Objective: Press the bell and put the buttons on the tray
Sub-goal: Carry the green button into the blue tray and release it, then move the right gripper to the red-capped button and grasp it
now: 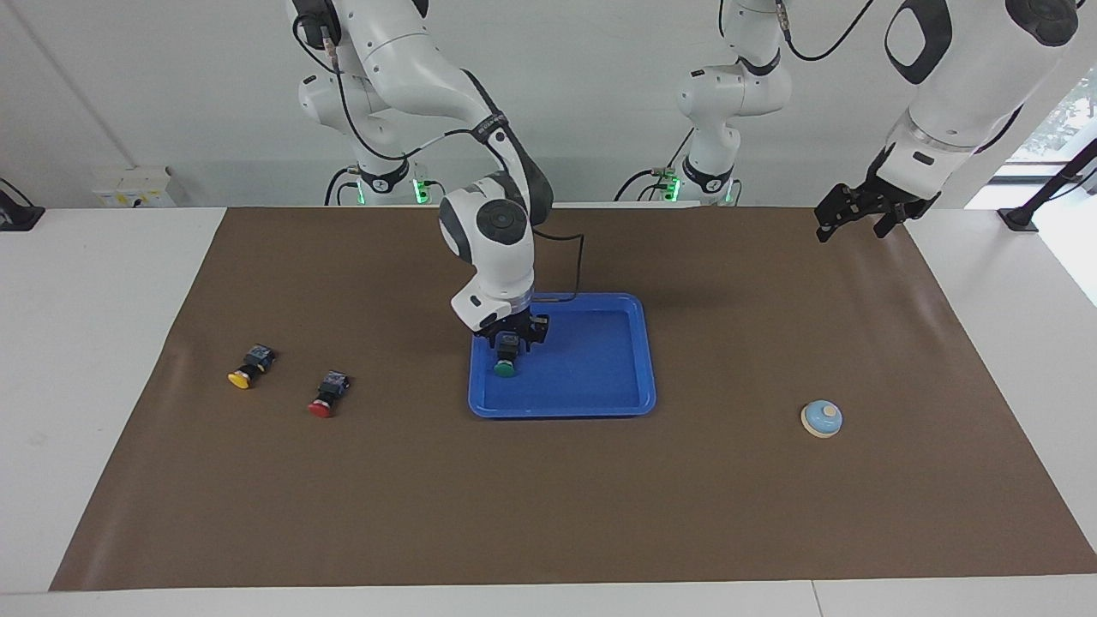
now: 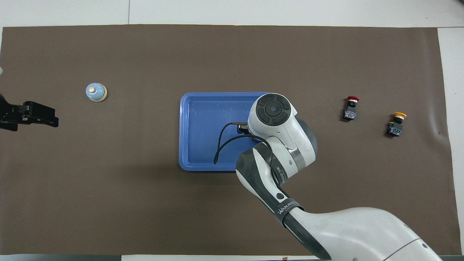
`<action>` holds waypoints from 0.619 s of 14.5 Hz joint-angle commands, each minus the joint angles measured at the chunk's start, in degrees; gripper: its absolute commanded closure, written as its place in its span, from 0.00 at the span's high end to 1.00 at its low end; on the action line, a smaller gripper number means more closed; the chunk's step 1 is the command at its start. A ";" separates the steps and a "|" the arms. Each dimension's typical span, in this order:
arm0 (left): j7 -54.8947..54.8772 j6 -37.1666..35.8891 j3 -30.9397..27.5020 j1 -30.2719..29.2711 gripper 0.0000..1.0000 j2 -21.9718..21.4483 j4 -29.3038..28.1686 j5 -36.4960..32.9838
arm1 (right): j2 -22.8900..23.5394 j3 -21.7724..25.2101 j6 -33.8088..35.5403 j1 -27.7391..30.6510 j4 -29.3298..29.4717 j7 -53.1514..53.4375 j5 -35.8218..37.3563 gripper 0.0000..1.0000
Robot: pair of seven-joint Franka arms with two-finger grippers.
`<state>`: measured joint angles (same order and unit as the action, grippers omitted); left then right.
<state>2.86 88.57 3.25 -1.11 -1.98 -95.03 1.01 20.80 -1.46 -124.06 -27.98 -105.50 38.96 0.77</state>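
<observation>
The tray (image 1: 600, 403) looks like smooth blue plastic with a slight sheen, and it lies on a matt brown mat (image 1: 548, 497) that shows faint creases near its ends. The arm (image 1: 488, 257) over the tray has glossy white shells with black joints, and the desk (image 1: 86, 343) is smooth and white.

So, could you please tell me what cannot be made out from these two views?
- Overhead view: the right arm's wrist hides the right gripper and the green button over the tray.
- Facing view: whether the green button rests on the tray floor is too small to tell.
- Overhead view: the picture's edge cuts off the open left gripper at its base.
- Both views: markings on the red button and yellow button are too small.
</observation>
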 commanded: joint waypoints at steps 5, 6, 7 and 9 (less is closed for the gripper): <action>-0.32 -0.41 -0.09 -0.21 1.00 -0.83 -0.42 0.75 | -6.30 0.32 11.29 13.72 6.54 -8.87 1.16 1.00; -0.32 -0.50 -0.09 -0.21 1.00 -0.83 -0.42 0.75 | -6.30 0.32 11.30 16.01 6.45 -11.25 1.85 1.00; -0.32 -0.41 -0.09 -0.21 1.00 -0.83 -0.42 0.75 | -6.30 0.32 10.69 18.64 5.93 -13.89 2.99 1.00; -0.32 -0.50 -0.09 -0.21 1.00 -0.83 -0.42 0.75 | -6.30 0.32 9.46 23.22 4.44 -18.90 3.36 1.00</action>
<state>2.86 88.57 3.25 -1.11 -1.98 -95.03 1.01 14.28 -0.25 -112.90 -8.60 -99.30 24.01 3.06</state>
